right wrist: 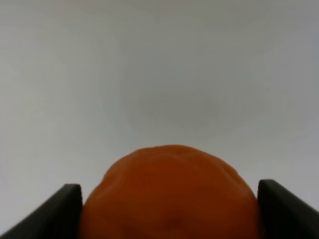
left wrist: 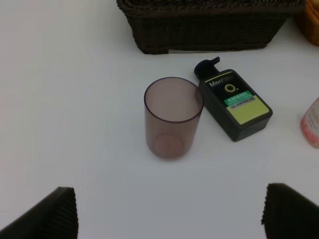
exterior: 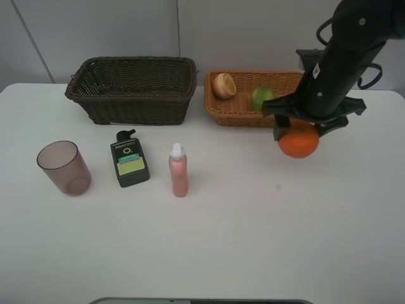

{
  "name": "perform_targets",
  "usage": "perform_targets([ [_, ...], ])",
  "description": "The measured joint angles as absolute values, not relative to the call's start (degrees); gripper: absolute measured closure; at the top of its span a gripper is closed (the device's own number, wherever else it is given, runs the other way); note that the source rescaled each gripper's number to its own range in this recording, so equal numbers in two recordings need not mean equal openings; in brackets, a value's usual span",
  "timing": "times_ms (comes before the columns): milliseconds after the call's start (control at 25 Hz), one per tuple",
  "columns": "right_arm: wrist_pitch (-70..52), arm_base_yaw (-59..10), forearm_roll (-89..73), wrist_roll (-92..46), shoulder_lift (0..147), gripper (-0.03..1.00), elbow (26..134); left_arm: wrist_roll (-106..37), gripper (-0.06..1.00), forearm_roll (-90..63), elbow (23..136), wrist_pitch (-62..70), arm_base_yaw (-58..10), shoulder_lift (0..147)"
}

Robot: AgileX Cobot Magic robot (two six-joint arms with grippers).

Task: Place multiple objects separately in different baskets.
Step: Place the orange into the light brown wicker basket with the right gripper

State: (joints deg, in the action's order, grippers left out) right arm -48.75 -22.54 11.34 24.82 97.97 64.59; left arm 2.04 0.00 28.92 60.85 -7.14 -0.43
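Right up against the right wrist lens sits the orange point(right wrist: 169, 199), squeezed between the fingers of the right pincer point(exterior: 301, 132), over a white desk point(exterior: 253, 240) backed by a pale grey wall point(exterior: 126, 31). I count two baskets, the tan basket point(exterior: 243, 114) just beyond that pincer and the dark brown basket point(exterior: 130, 95) well apart from it, plus three fruits, one cup point(exterior: 63, 168), one dark-green bottle point(exterior: 130, 163) and one pink bottle point(exterior: 178, 171). Only the high view shows the green fruit point(exterior: 261, 98) and peach-like fruit point(exterior: 223, 85) inside the tan basket, and only the left wrist view shows the left pincer point(left wrist: 167, 214), spread wide and holding nothing, with the cup just ahead.
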Motion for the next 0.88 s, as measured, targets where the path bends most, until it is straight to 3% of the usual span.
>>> perform_targets([
  [440,-51.1,-14.91,12.54,20.55,107.6,0.33,81.74,2.04,-0.01,0.0,28.92,60.85,-7.14,-0.43],
  [880,-38.96,-13.64,16.38,20.31,116.06,0.33,87.48,2.04,-0.01,0.0,28.92,60.85,-7.14,-0.43],
])
